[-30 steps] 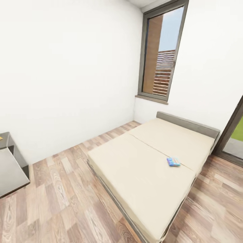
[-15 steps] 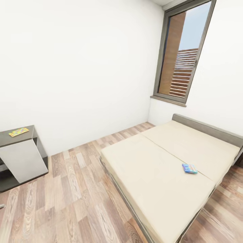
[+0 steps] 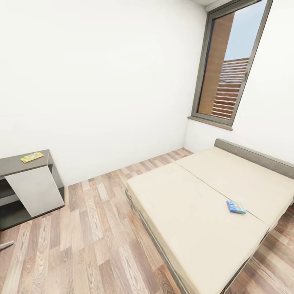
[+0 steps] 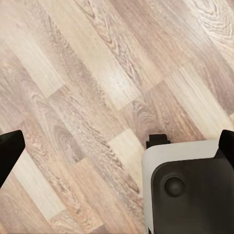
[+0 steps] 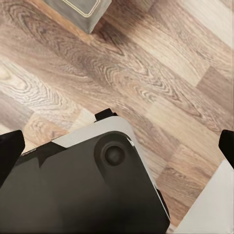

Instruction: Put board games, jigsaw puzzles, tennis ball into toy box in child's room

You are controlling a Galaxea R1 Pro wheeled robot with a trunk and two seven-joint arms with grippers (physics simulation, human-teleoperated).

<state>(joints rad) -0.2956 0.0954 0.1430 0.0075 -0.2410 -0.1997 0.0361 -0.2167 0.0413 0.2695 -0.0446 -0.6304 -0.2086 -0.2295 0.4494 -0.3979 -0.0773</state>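
Observation:
A small blue board game (image 3: 236,207) lies flat on the cream bed (image 3: 196,220), towards its right side near the seam. At the left, a thin flat yellow and multicoloured piece (image 3: 32,157), patterned like a jigsaw puzzle, rests on a dark grey unit (image 3: 28,192) against the white wall. My left gripper (image 4: 117,146) hangs open over bare plank floor, its black fingertips (image 4: 9,151) far apart. My right gripper (image 5: 117,146) is open too, above the floor and the robot's own base. The toy box and the tennis ball are out of view.
A tall window (image 3: 228,69) stands in the far right corner behind the bed. Brown plank floor (image 3: 94,237) runs between the grey unit and the bed. The white and black robot base (image 4: 190,190) sits under both wrists. A grey furniture corner (image 5: 78,7) lies near the right gripper.
The camera has turned left: the bed and the blue game have slid right in the picture, and the grey unit with the colourful piece has come further into view.

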